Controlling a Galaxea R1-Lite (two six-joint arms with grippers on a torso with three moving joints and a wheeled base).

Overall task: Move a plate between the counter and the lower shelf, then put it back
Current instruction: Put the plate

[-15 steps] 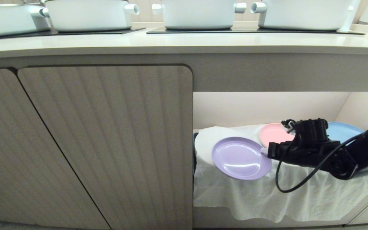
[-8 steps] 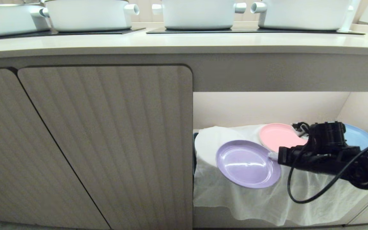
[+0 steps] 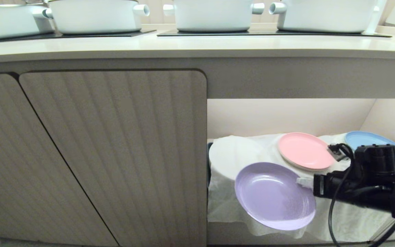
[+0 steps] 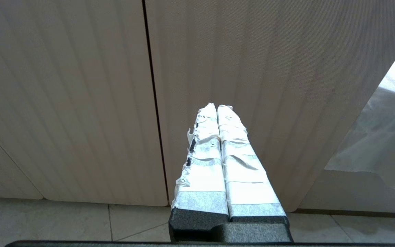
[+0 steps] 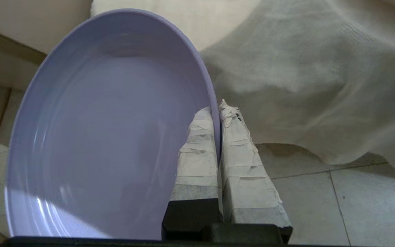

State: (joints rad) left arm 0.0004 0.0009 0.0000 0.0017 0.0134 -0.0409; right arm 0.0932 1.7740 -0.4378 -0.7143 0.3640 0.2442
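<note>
My right gripper (image 3: 302,181), its tape-wrapped fingers (image 5: 201,151) pinched tight on the rim, holds the round, shallow, matte lilac plastic plate (image 3: 274,195) clear of the low recessed cream-walled shelf (image 3: 286,116), out past the hanging front edge of the thin white cloth (image 3: 231,202) and tilted toward me. On the cloth behind it lie a round pink plate (image 3: 303,151) and, at the far right, a round blue plate (image 3: 369,139). Above, the long beige-cream counter (image 3: 197,46) carries white pots (image 3: 94,15) on black hob panels, with a bare strip along its near edge. My left gripper (image 4: 217,113) hangs shut, empty, before the ribbed cabinet doors (image 4: 81,103). I judge the lift calls for clearing the counter's thick front lip, levelling the plate, and keeping this edge grip firm so it cannot pivot.
</note>
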